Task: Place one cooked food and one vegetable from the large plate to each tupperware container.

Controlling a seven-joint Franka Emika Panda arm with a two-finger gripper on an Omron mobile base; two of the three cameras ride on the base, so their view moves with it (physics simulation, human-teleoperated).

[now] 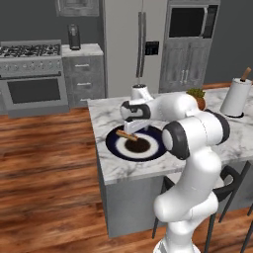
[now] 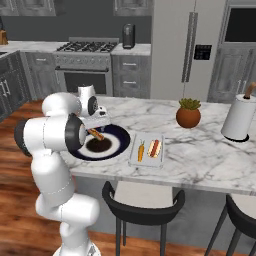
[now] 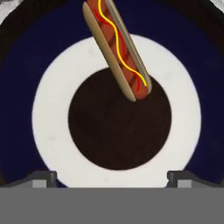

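The large plate (image 1: 114,147) (image 2: 123,136) (image 3: 26,57), dark navy with a pale ring, lies on the marble island near its left end. One hot dog (image 1: 127,135) (image 2: 95,134) (image 3: 117,48) with mustard and ketchup lines lies on it, reaching from the rim to the dark centre. My gripper (image 1: 132,129) (image 2: 97,128) (image 3: 112,177) hangs open just above the plate's centre, pointing down, with nothing between its fingers. Right of the plate sits a translucent tupperware container (image 2: 146,161) holding a carrot (image 2: 141,150) and a second hot dog (image 2: 154,146).
A potted plant (image 2: 188,114) (image 1: 197,96) and a paper towel roll (image 2: 239,119) (image 1: 235,96) stand farther right on the island. Dark stools (image 2: 142,205) sit under its near edge. Stove, fridge and cabinets line the far wall.
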